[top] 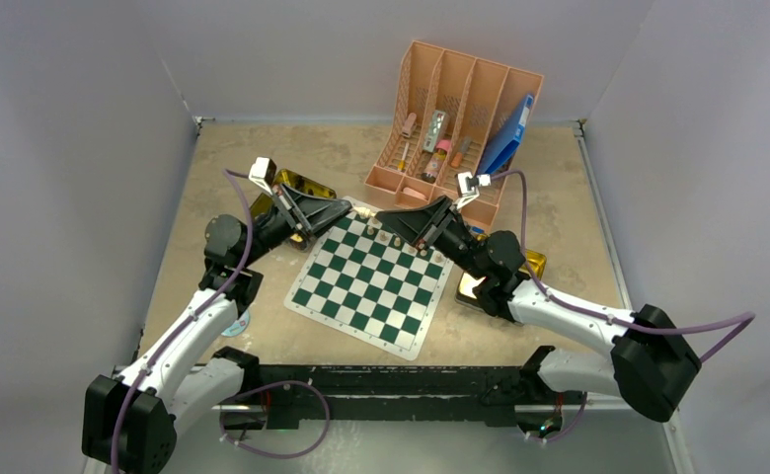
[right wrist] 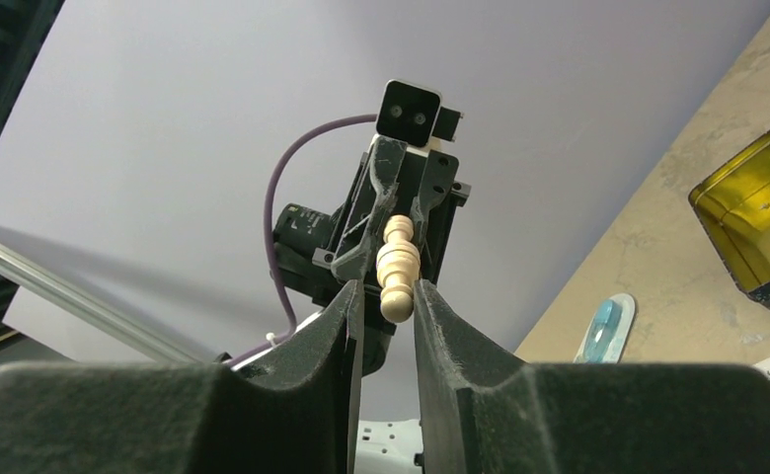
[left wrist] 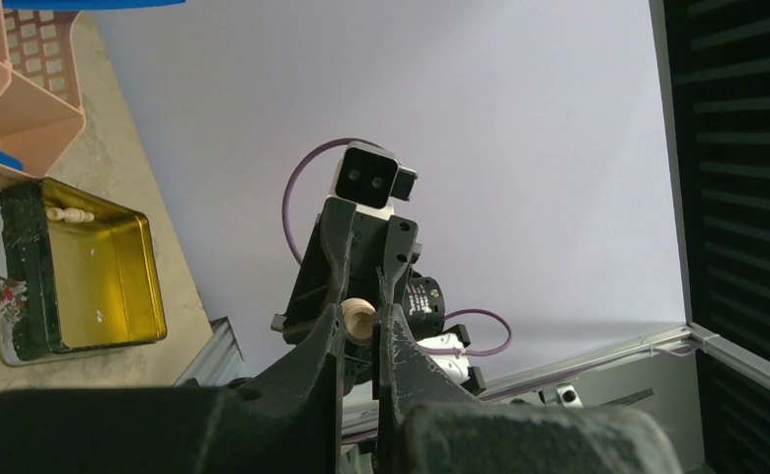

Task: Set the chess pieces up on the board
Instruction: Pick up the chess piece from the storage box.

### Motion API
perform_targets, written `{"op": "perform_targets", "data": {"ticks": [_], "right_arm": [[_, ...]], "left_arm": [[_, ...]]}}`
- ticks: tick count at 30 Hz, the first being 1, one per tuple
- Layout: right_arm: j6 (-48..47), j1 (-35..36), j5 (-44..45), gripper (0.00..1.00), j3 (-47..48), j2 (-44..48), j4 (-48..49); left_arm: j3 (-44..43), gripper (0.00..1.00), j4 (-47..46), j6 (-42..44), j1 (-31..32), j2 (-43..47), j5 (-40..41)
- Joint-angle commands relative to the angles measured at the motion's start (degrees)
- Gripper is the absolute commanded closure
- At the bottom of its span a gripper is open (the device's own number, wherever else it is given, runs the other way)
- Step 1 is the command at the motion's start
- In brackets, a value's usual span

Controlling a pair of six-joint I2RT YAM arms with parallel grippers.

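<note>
Your two grippers meet tip to tip above the far corner of the board (top: 361,296), which lies in the middle of the tabletop (top: 243,168). The left gripper (left wrist: 362,324) is clenched on the base end of a pale chess piece (right wrist: 398,267). The same piece sits between the fingers of the right gripper (right wrist: 388,296); you cannot tell whether they press it or only flank it. A few other pieces (top: 398,240) stand along the board's far edge. An open gold tin (left wrist: 115,286) holds a second piece (left wrist: 70,213) lying on its side.
</note>
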State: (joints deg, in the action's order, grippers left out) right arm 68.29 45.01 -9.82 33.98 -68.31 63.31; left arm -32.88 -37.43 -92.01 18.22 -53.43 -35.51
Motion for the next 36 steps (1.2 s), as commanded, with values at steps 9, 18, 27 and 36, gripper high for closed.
{"op": "perform_targets", "data": {"ticks": [9,18,27,36], "right_arm": [[2.9,0.69,1.76,0.75,2.08,-0.07,3.49],[4.05,1.17,2.09,0.79,1.31,0.01,4.6],[4.3,1.9,2.4,0.78,1.91,0.0,2.88],[3.0,2.44,4.91,0.95,0.71,2.59,0.96]], "left_arm": [[0.06,1.0,-4.05,0.26,-0.29,1.1,0.78],[-0.31,1.0,-1.81,2.03,-0.29,2.1,1.58],[-0.55,1.0,-1.31,2.82,-0.29,2.33,1.41],[-3.44,1.0,5.93,9.74,-0.29,3.46,1.08]]}}
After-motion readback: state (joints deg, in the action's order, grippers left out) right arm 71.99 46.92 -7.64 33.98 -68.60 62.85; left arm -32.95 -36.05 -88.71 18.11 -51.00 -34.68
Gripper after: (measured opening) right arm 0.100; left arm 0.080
